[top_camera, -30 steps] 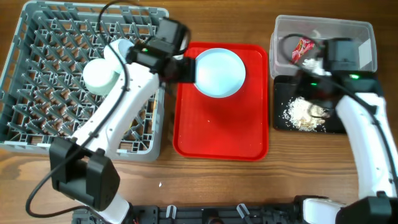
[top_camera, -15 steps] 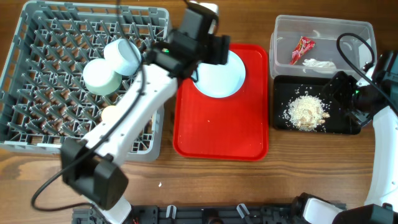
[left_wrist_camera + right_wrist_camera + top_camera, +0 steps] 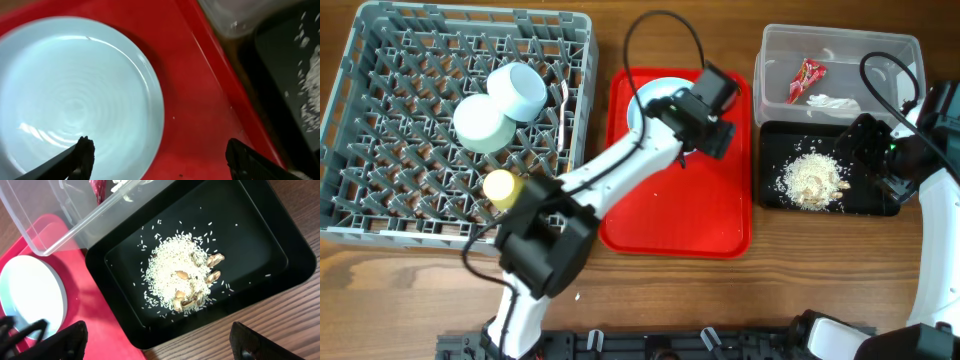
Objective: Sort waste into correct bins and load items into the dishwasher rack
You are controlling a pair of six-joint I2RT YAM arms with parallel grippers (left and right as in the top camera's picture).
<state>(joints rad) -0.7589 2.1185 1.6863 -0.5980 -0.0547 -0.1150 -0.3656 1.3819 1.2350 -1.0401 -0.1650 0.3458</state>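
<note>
left arm: it has swung from the plate's rack side to its far side. The left gripper (image 3: 159, 152) hangs open and empty, one finger over the plate (image 3: 75, 95), the other over the red tray (image 3: 200, 75).
right arm: it has pulled back from the tub (image 3: 840, 38) to the outer edge of the black tray (image 3: 772, 145). The right gripper (image 3: 160, 337) is open and empty above the scraps (image 3: 182, 280).
meaning: the waste looks sorted. The plate is probably the last item for the rack (image 3: 420, 60).
bowls (image 3: 480, 122): two, touching, in the rack.
cup (image 3: 500, 187): one, in the rack.
fork (image 3: 563, 100): one, seemingly, at the rack's right edge.
plate: one, on the red tray.
wrapper (image 3: 805, 78): one, in the tub.
napkin (image 3: 832, 101): one, in the tub.
scraps: one heap, in the black tray.
chopstick: not made out.
</note>
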